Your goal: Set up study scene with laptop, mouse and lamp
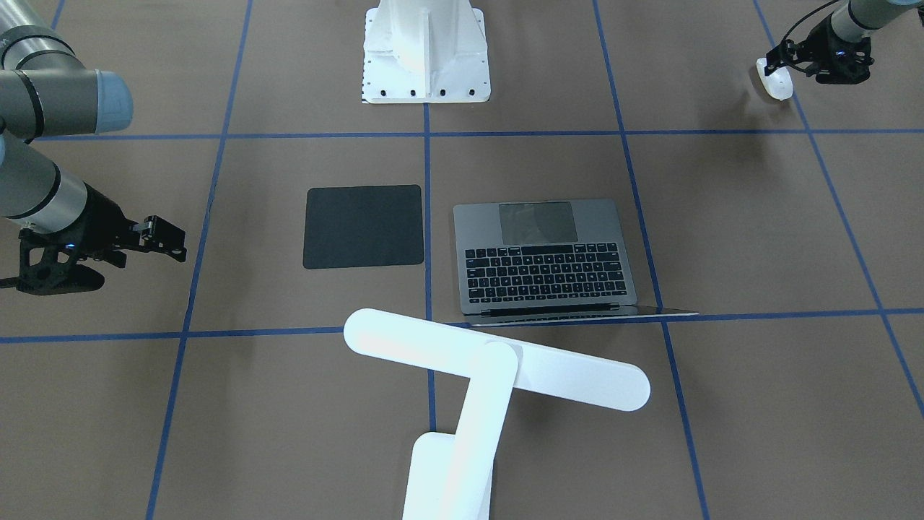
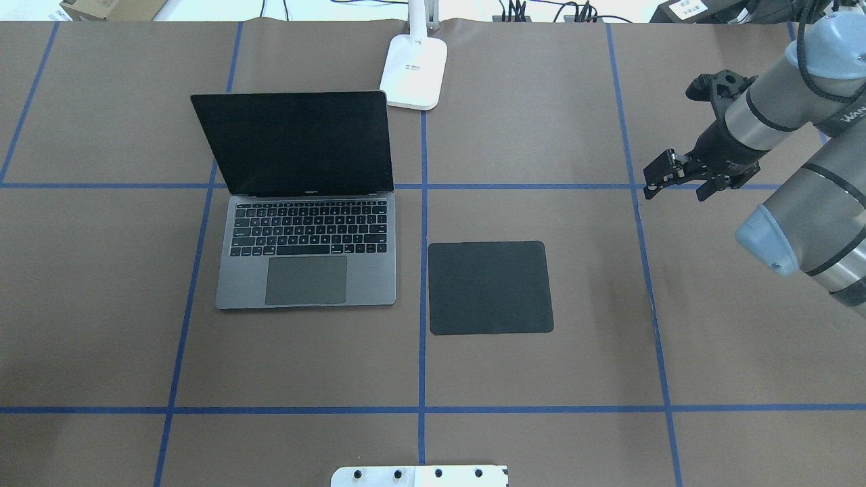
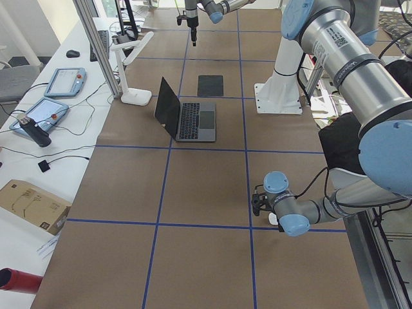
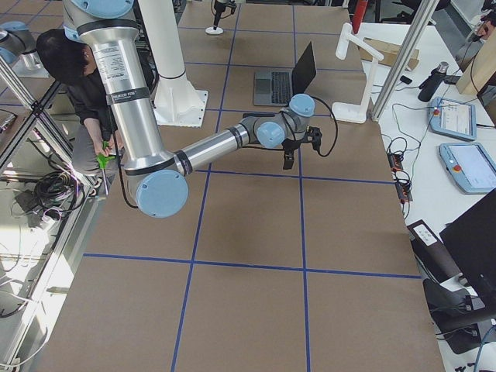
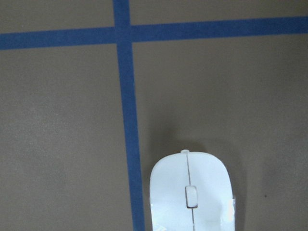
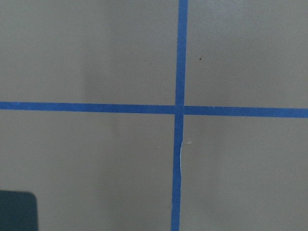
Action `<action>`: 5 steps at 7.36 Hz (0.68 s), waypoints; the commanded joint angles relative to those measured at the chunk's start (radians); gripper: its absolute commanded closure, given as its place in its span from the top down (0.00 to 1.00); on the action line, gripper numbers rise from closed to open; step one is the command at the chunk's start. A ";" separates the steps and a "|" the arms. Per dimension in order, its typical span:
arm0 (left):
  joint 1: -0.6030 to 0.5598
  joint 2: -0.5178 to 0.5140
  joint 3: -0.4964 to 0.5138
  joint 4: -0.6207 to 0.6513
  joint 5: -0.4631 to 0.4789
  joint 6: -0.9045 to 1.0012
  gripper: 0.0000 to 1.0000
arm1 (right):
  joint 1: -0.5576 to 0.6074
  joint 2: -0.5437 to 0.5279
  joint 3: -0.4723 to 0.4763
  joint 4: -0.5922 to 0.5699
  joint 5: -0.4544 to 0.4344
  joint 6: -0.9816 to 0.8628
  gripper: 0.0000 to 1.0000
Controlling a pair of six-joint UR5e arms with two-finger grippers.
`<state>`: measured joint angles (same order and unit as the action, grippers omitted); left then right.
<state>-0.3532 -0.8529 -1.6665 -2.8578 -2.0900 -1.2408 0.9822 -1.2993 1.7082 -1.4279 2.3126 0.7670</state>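
Mouse the last piece out of place

The left gripper (image 1: pixel 787 61) sits at the mouse (image 1: pixel 774 81), upper right of the front view; whether it grips cannot be told. The right gripper (image 2: pixel 676 186) hangs spread and empty. The laptop (image 2: pixel 304 264) stands open mid-frame, the lamp (image 1: pixel 498 361) just behind its screen. Carrying the mouse to the black pad (image 2: pixel 490 287) looks the one step left.

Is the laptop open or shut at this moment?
Open. The laptop has its lid raised, with the dark screen facing the robot's side and the keyboard and trackpad exposed.
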 commanded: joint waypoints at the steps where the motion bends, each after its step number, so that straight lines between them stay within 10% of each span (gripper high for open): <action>1: 0.035 -0.021 0.001 0.003 0.020 -0.034 1.00 | -0.003 0.000 -0.005 0.001 -0.004 -0.002 1.00; 5: 0.046 -0.018 0.005 0.006 0.024 -0.034 0.99 | -0.011 -0.002 -0.009 0.001 -0.021 -0.002 1.00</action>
<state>-0.3098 -0.8715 -1.6622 -2.8522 -2.0668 -1.2744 0.9732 -1.2997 1.7003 -1.4278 2.3047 0.7655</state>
